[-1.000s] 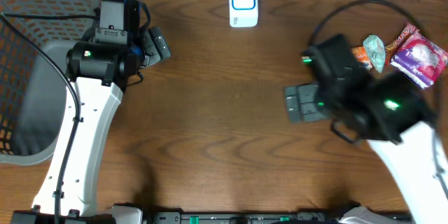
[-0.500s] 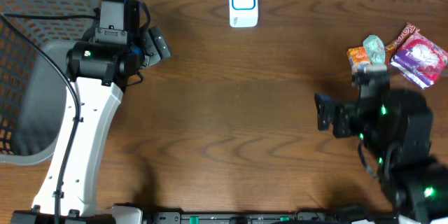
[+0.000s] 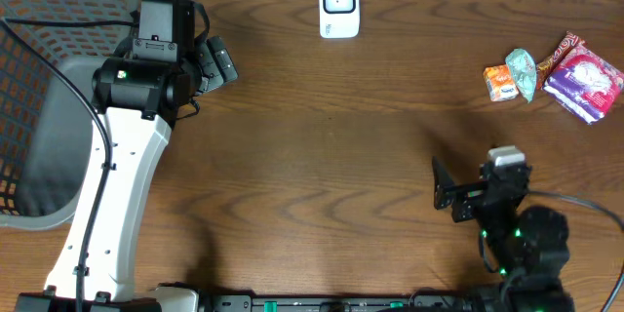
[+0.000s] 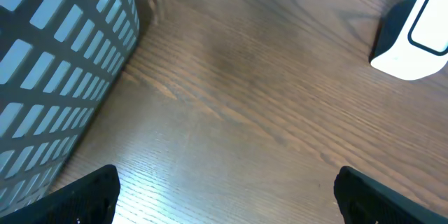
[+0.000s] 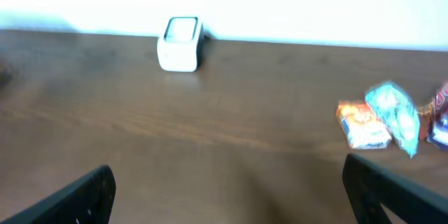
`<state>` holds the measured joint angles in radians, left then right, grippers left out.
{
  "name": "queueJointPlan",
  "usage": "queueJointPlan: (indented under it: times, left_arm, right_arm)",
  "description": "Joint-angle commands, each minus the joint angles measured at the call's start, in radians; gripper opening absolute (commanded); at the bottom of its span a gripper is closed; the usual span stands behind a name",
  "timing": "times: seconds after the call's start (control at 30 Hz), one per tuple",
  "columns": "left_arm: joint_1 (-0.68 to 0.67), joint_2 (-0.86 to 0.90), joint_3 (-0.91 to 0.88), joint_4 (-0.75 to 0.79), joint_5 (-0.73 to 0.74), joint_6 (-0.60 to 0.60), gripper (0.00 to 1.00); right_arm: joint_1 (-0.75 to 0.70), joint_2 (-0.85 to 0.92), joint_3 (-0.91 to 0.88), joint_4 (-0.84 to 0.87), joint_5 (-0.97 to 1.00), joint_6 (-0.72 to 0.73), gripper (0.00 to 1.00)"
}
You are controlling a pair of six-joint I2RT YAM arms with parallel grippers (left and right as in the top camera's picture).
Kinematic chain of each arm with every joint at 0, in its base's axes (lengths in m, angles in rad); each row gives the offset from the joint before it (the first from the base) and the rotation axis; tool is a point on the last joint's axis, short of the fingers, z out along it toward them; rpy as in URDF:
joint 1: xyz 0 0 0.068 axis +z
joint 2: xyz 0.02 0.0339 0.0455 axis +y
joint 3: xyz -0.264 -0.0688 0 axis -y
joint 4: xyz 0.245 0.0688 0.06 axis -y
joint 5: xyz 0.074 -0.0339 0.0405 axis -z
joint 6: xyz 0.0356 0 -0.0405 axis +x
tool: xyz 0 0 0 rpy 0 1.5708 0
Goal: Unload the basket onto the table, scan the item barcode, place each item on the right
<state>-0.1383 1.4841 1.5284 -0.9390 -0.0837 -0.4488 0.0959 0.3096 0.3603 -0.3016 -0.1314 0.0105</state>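
The white barcode scanner (image 3: 338,5) stands at the table's far edge, and shows again as the scanner (image 5: 180,43) and the scanner (image 4: 413,35). The items lie at the right: an orange packet (image 3: 500,82), a teal packet (image 3: 522,71) and a purple-pink pouch (image 3: 583,80). The orange packet (image 5: 362,124) and teal packet (image 5: 395,119) also appear in the right wrist view. My left gripper (image 3: 219,58) is open over bare wood, with nothing between its fingers (image 4: 91,196). My right gripper (image 3: 444,190) hangs open and empty near the front right, far from the items.
A grey mesh basket (image 3: 49,88) fills the left end of the table, and the basket wall (image 4: 56,63) is close beside my left gripper. A red-patterned wrapper (image 3: 564,51) lies against the pouch.
My right arm has drawn back from beside the packets toward the table's front edge, still open and empty. The left arm has not moved.
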Motion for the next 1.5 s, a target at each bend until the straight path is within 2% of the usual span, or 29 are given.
queueJointPlan:
  times: [0.0,0.13,0.33,0.6,0.77,0.9,1.47]
  left_arm:
    - [0.004,0.005,0.007,-0.003,-0.006,-0.005,0.98]
    - [0.004,0.005,0.007,-0.003,-0.006,-0.005,0.98]
    - [0.004,0.005,0.007,-0.003,-0.006,-0.005,0.98]
    - [0.004,0.005,0.007,-0.003,-0.006,-0.005,0.98]
    - [0.004,0.005,0.007,-0.003,-0.006,-0.005,0.98]
    - [0.004,0.005,0.007,-0.003,-0.006,-0.005,0.98]
    - [0.004,0.005,0.007,-0.003,-0.006,-0.005,0.98]
  right_arm:
    - [-0.006,-0.094,-0.104,0.100,0.003,-0.035,0.99]
    - [-0.006,-0.184,-0.198,0.211,0.064,-0.034,0.99]
    - [-0.005,-0.278,-0.279,0.282,0.108,-0.034,0.99]
    - [-0.005,-0.305,-0.352,0.416,0.138,-0.034,0.99]
    - [-0.005,-0.305,-0.355,0.369,0.169,-0.030,0.99]
    - [-0.006,-0.305,-0.355,0.233,0.202,-0.009,0.99]
    - [-0.045,-0.305,-0.355,0.230,0.204,-0.033,0.99]
